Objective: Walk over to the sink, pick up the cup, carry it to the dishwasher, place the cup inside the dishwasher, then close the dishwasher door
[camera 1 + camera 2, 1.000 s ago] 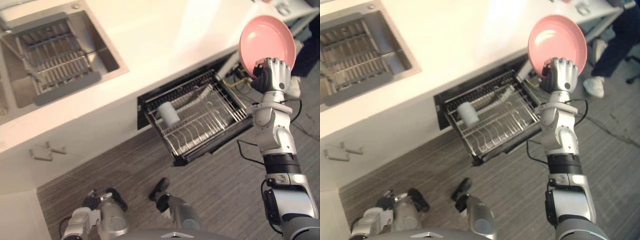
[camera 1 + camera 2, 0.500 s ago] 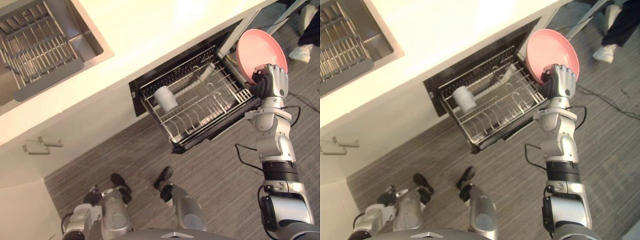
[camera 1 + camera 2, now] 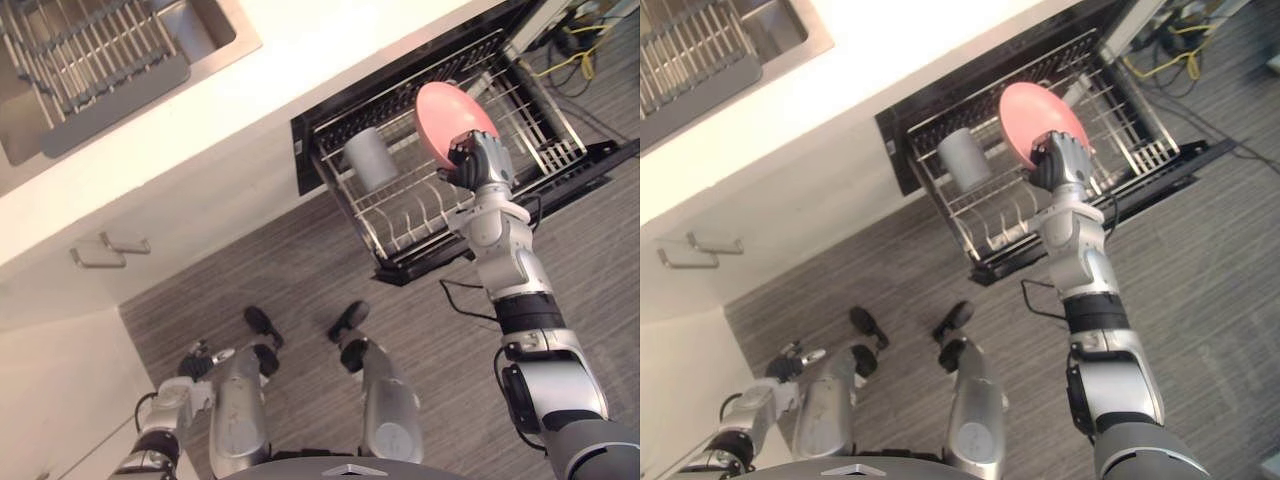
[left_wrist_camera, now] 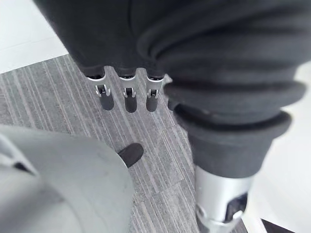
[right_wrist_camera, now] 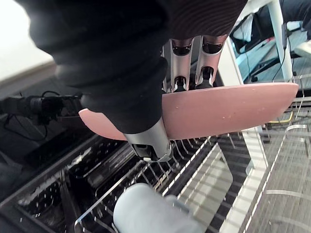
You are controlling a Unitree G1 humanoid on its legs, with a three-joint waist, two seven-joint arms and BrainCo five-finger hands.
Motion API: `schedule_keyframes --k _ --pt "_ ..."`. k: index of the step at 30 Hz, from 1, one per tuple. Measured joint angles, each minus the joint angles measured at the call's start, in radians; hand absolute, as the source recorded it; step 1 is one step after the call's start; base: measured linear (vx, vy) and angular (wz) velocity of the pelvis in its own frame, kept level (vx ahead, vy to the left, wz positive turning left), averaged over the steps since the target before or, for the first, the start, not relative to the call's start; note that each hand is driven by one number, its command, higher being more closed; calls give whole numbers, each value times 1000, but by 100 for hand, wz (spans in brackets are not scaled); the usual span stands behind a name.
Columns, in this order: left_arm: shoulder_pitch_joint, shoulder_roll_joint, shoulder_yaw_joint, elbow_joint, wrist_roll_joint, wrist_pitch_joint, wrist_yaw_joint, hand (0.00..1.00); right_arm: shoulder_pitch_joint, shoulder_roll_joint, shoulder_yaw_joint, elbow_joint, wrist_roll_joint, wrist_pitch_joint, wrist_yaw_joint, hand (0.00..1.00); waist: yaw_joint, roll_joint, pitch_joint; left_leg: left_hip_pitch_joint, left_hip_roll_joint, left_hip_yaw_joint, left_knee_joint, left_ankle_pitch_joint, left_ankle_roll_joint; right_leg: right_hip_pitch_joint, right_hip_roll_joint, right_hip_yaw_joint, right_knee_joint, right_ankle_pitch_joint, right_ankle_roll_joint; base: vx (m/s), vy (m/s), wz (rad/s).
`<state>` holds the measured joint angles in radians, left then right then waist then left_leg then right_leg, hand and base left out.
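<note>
My right hand [image 3: 478,165] is shut on the rim of a pink plate [image 3: 448,118], which it holds on edge over the middle of the pulled-out dishwasher rack [image 3: 545,135]. In the right wrist view the fingers [image 5: 193,65] curl behind the plate [image 5: 218,109] and the thumb presses its front. A grey cup [image 3: 370,158] lies on its side in the rack, just left of the plate, also seen as the cup [image 5: 150,211] below the hand. My left hand [image 3: 195,362] hangs low by my side over the floor, its fingers [image 4: 126,99] relaxed and holding nothing.
The open dishwasher's black front edge [image 3: 425,268] juts out over the grey plank floor. The sink [image 3: 100,55] with a wire drainer sits in the white counter at the upper left. A cabinet handle [image 3: 110,250] shows below it. Yellow cables [image 3: 570,35] lie at the far right.
The camera has shifted. My right hand has carried the pink plate from the rack's right end to above its middle, close to the cup. The cup has stayed in the rack.
</note>
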<state>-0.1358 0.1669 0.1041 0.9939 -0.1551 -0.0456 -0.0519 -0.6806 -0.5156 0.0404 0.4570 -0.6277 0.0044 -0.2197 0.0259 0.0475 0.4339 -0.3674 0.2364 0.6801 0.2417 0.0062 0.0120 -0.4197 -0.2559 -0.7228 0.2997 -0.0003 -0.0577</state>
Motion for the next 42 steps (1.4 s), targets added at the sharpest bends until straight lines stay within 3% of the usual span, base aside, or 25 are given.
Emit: schedule_keyframes --k 7,11,14,16,17,20,25,28,32,37,42 --pt "-20 -2 -34 6 -41 -15 -8 0 -129 -6 27 185 133 43 -5 100 21 48 29 -81 -22 -14 7 15 30 -71 -26 -6 5 28 -13 -16 42 9" --pt "-28 -20 -70 4 -79 -43 -20 0 -191 -54 27 271 168 77 -17 100 29 98 52 -90 -39 -20 8 17 43 -88 -48 1 27 29 -13 -13 38 4" --pt "-29 -34 -88 -1 -89 -52 -22 0 -234 -103 23 279 175 125 -39 100 30 128 66 -103 -67 -20 -28 35 50 -120 -64 10 34 35 -14 -28 45 2" --pt "-28 -34 -103 -3 -100 -52 -22 0 -260 -109 9 294 193 152 -50 100 33 131 67 -101 -82 -19 -50 48 53 -134 -72 21 34 41 -18 -17 15 -5" --pt "-29 -36 -107 -6 -107 -52 -23 0 -277 -113 3 316 203 169 -52 0 35 131 67 -101 -85 -19 -55 52 54 -138 -73 24 34 43 -21 -9 1 -5" --pt "-28 -43 -108 -43 -119 -52 -28 0 -278 -125 -19 317 251 194 -76 0 46 132 67 -95 -93 -18 -74 67 57 -140 -78 25 38 43 -22 6 -21 2" --pt "-27 -51 -109 -78 -121 -46 -41 0 -278 -124 -75 325 368 195 -87 0 49 133 66 -67 -117 -15 -111 84 62 -133 -96 28 54 40 -21 11 -12 2" --pt "-22 -52 -109 -83 -125 -38 -44 0 -270 -122 -116 317 557 196 -83 0 47 133 66 -35 -123 -12 -123 85 61 -105 -100 29 54 34 -10 0 0 0" --pt "14 -52 -107 -90 -122 -36 -44 0 -201 -113 -173 162 684 131 3 0 21 132 66 7 -119 -13 -125 78 56 -56 -87 27 30 37 -1 32 -28 -4" --pt "46 -52 -92 -93 -113 -25 -43 0 -94 -53 -315 -74 800 58 19 0 -3 119 70 71 -99 -6 -124 66 40 22 -50 26 -20 44 9 53 -61 -11" --pt "128 -50 -16 -114 -75 -27 -38 0 71 31 -493 -211 870 -31 -72 0 -34 46 49 141 -78 7 -126 48 17 99 -12 27 -63 44 15 69 -60 -12"
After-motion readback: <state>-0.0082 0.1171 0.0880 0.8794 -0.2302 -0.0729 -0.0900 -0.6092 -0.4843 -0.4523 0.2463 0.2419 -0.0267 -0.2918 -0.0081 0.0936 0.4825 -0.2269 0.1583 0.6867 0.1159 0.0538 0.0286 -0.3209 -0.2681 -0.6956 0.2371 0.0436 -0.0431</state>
